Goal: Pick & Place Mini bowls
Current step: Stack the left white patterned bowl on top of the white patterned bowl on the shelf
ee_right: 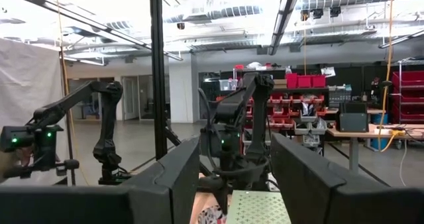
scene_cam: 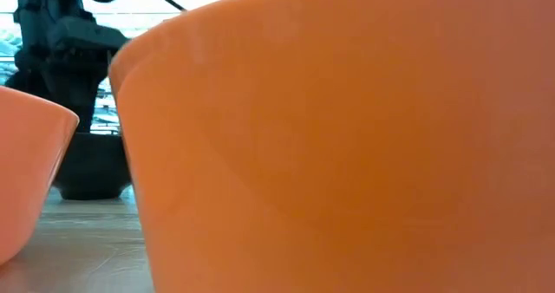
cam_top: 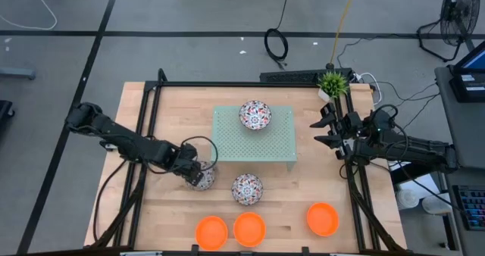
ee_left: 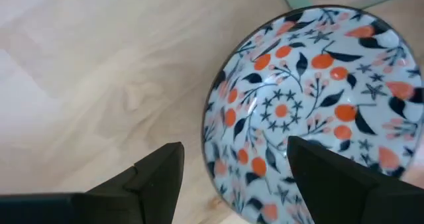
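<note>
Your left gripper [ee_left: 228,177] straddles a floral bowl's [ee_left: 318,105] rim, fingers apart (only its wrist view shows this). Your right gripper [cam_top: 324,132] waits open, far right.

A green rack [cam_top: 254,146], two patterned bowls [cam_top: 247,188] and three orange bowls [cam_top: 249,229] are borne by the table [cam_top: 174,112].

Pale green perforated rack [cam_top: 254,142] sits mid-table on the wooden table [cam_top: 303,192], toward the far edge. Small potted plant [cam_top: 332,82] at the far right corner. Beyond the table: coiled black cable [cam_top: 276,44] on grey floor, fan [cam_top: 453,17] far right.
</note>
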Controlling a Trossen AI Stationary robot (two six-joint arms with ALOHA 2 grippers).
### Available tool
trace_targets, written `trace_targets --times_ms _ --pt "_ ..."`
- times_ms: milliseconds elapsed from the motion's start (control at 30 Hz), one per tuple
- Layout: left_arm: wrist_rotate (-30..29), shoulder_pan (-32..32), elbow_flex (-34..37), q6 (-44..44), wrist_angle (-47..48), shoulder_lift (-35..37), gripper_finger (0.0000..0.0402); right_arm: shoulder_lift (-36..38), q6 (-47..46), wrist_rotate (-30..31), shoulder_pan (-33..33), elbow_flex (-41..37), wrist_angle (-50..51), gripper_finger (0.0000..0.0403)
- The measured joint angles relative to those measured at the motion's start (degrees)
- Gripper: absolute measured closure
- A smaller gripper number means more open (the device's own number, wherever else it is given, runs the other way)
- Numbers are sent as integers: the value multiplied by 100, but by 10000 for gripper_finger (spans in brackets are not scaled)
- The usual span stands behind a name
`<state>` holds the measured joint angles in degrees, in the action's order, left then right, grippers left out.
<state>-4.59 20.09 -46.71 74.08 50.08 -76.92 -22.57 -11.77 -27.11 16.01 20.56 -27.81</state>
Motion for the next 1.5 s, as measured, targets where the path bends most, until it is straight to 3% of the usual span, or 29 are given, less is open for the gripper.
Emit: trace_targets --times_ms 333,733,1000,1233,1500 --pt "-141 33 -307 171 982 78 133 0 -58 0 0 0 0 232" --pt "-48 92 -307 404 741 76 133 0 -103 0 0 0 24 232" --pt "-323 278 -125 606 522 76 133 0 -105 -2 0 0 24 232" --pt "-248 416 156 1199 209 76 133 0 -105 -4 0 0 26 232" --pt "-12 479 283 1065 -225 76 133 0 -105 0 0 0 24 232"
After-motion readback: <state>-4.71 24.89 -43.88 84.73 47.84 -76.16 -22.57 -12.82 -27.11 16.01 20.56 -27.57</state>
